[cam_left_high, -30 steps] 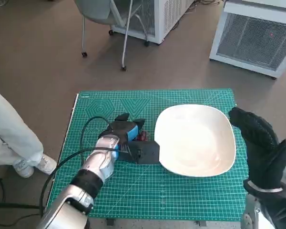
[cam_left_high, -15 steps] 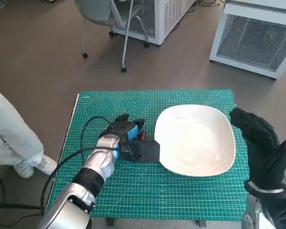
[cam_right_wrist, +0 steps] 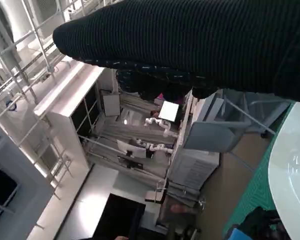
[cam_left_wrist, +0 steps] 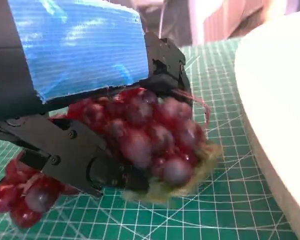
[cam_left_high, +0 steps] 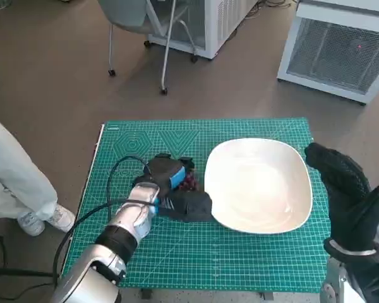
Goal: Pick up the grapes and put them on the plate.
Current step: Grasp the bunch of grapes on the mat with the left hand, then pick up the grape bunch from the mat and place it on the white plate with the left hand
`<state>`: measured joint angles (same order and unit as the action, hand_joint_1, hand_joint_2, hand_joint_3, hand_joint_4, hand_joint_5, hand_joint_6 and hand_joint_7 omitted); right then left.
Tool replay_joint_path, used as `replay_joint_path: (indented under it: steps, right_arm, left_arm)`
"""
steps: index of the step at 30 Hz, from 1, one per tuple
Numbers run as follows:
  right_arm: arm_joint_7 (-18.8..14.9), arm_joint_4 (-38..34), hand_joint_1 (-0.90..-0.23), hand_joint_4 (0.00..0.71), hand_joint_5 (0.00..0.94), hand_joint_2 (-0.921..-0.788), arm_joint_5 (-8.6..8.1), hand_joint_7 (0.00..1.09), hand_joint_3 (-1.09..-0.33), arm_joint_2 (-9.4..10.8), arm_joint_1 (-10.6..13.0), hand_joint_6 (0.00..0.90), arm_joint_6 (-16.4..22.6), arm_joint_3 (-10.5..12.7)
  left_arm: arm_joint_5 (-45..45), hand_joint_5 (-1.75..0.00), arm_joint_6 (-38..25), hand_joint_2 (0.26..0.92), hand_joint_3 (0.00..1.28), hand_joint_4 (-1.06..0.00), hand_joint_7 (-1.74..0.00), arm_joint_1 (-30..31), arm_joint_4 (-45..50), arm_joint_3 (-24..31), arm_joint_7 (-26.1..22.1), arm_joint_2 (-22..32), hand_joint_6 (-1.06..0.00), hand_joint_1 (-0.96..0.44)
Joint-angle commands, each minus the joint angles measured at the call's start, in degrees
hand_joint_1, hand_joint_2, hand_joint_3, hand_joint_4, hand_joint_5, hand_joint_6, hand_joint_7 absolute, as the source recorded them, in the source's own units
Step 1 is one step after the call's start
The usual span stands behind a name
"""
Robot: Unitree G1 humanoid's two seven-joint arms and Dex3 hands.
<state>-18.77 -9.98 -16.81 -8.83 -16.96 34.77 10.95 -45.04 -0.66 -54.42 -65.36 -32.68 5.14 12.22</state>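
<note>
While the left hand (cam_left_high: 168, 183) lies low on the green mat (cam_left_high: 145, 252) in the head view, its black fingers (cam_left_high: 192, 205) curl around the grapes (cam_left_high: 188, 182). Only a small dark red bit of the bunch peeks out beside the blue tape. The grapes are just beside the near edge of the white plate (cam_left_high: 259, 184), but not on it. The plate sits on the mat, which covers the worktop. The right hand (cam_left_high: 347, 196) in its black glove is by the other side of the plate, standing up with nothing in it. Its fingers look close together and a little bent. A black cable (cam_left_high: 91, 211) loops over the left arm. A person's pale trouser leg (cam_left_high: 12, 177) and white shoe (cam_left_high: 47, 219) show on the floor. A chair (cam_left_high: 139, 25) and white cabinets (cam_left_high: 341, 44) stand farther back.

From the left wrist view, the blue-taped left hand (cam_left_wrist: 80, 95) is on top of the grapes (cam_left_wrist: 150, 135). Its black fingers (cam_left_wrist: 75, 160) wrap the red bunch from both sides. Some grapes hang out loose at one end, touching the mat (cam_left_wrist: 215, 210). The plate's (cam_left_wrist: 275, 100) white rim is very near.

From the right wrist view, the glove of the right hand (cam_right_wrist: 190, 45) is a dark band. I cannot tell from here how its fingers lie. A piece of the plate (cam_right_wrist: 290, 165) and the room show past it.
</note>
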Motion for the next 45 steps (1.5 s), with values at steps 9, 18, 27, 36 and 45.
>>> replay_joint_path:
  steps: [9, 18, 27, 36, 45]
  right_arm:
    - [-0.92, -0.59, -0.488, 0.564, 0.002, -0.921, -0.47, 0.68, -0.543, -0.48, 0.52, 0.188, -1.09, -0.1]
    - [-1.19, -0.45, -0.488, 0.564, 0.002, -0.921, -0.75, 0.68, -0.543, -0.58, 0.53, 0.188, -1.41, -0.04]
    - [-1.37, -0.59, -0.489, 0.564, 0.002, -0.921, -0.89, 0.68, -0.542, -0.62, 0.42, 0.188, -1.36, -0.05]
    - [-1.38, -0.75, -0.487, 0.564, 0.002, -0.921, -0.79, 0.68, -0.543, -0.48, 0.42, 0.187, -1.24, -0.05]
    - [-1.22, -0.56, -0.487, 0.564, 0.002, -0.921, -0.82, 0.68, -0.543, -0.51, 0.42, 0.189, -1.35, 0.1]
  left_arm:
    - [1.17, -1.66, 0.31, 0.895, 0.3, -0.39, -1.07, 1.6, 0.98, -0.09, -0.29, 1.12, -0.56, 0.01]
    - [1.53, -1.63, 0.32, 0.918, 0.24, -0.42, -1.06, 1.64, 1.96, -0.15, -0.82, 1.43, -0.56, 0.01]
    - [2.11, -1.46, 0.16, 0.915, 0.26, -0.44, -1.31, 1.54, 3.06, 0.49, -1.73, 1.73, -0.48, 0.0]
    - [2.79, -1.73, -0.08, 0.69, 0.64, -0.36, -1.12, 1.75, 5.26, 1.07, -1.82, 2.31, -0.64, 0.01]
    - [1.43, -1.66, -4.47, 0.706, 0.58, -0.44, -1.09, 5.18, 21.7, 1.8, -5.34, 4.9, -0.64, 0.01]
